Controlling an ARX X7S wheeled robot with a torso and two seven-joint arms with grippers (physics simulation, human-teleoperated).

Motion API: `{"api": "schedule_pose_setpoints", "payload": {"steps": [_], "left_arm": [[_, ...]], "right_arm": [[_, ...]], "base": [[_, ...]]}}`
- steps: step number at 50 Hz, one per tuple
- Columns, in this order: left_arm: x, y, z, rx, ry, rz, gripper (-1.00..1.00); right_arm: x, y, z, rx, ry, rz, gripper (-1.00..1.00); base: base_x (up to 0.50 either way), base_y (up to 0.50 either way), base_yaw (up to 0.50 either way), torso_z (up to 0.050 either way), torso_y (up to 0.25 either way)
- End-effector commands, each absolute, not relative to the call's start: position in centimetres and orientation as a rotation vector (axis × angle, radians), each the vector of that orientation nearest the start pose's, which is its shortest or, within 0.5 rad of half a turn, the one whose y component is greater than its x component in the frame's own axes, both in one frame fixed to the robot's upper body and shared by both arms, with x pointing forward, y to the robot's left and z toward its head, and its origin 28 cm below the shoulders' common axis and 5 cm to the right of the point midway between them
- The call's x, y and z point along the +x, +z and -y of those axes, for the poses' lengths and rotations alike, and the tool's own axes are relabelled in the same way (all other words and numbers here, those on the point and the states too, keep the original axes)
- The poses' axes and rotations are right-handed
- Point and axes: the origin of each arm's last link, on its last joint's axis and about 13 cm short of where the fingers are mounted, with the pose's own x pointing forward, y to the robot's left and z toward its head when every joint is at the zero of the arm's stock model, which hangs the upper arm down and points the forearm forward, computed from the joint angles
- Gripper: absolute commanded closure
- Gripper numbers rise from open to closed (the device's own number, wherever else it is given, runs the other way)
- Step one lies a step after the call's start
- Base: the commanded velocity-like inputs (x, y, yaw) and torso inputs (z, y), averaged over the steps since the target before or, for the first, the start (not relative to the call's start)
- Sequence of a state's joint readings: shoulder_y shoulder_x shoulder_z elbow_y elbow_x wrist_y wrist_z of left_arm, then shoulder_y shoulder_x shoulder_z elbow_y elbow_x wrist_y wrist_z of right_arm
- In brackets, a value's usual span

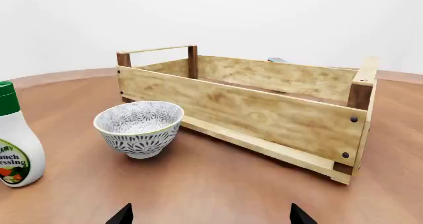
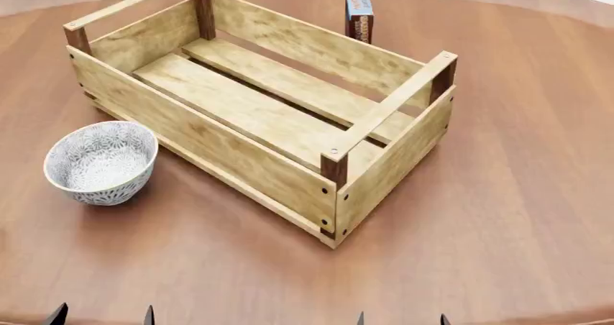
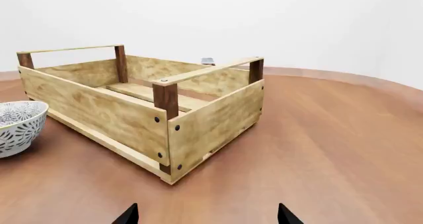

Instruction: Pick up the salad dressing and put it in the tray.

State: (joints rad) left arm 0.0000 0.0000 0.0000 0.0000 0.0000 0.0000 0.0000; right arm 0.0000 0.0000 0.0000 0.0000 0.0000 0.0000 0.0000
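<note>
The salad dressing [image 1: 15, 140] is a white bottle with a green cap and a ranch label; it stands upright on the table and shows only in the left wrist view, out of the head view. The tray [image 2: 259, 109] is a light-wood crate with dark corner posts, empty, in the middle of the table; it also shows in the left wrist view [image 1: 264, 110] and the right wrist view [image 3: 132, 110]. My left gripper [image 1: 210, 216] is open and empty near the table's front edge [image 2: 101, 316]. My right gripper [image 3: 207, 215] is open and empty [image 2: 401, 319].
A grey-white patterned bowl [image 2: 99, 161] stands left of the tray, between it and the bottle [image 1: 138, 127]. A small red-and-blue box [image 2: 359, 14] stands behind the tray's far wall. The round wooden table [image 2: 518, 195] curves away at the back.
</note>
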Motion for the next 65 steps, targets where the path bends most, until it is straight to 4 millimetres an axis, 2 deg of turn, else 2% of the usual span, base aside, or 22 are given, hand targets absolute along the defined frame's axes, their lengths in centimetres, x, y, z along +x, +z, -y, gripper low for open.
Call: {"api": "schedule_pose_setpoints", "payload": {"steps": [1, 30, 65], "left_arm": [[21.06, 1.34, -20.57, 0.008, 0.004, 0.004, -1.00], [20.99, 1.42, -20.87, 0.001, -0.007, 0.025, -1.00], [20.95, 1.31, -20.87, 0.003, -0.005, 0.021, -1.00]], "right_arm": [[21.16, 1.20, 9.63, -0.008, -0.004, -0.011, -1.00], [20.88, 1.29, 9.57, -0.023, 0.004, 0.019, -1.00], [21.02, 1.02, 9.48, -0.057, -0.005, -0.003, -1.00]], "base": [[0.00, 0.00, 0.00, 0.000, 0.000], [0.00, 0.01, 0.00, 0.000, 0.000], [0.05, 0.50, 0.00, 0.000, 0.000]]}}
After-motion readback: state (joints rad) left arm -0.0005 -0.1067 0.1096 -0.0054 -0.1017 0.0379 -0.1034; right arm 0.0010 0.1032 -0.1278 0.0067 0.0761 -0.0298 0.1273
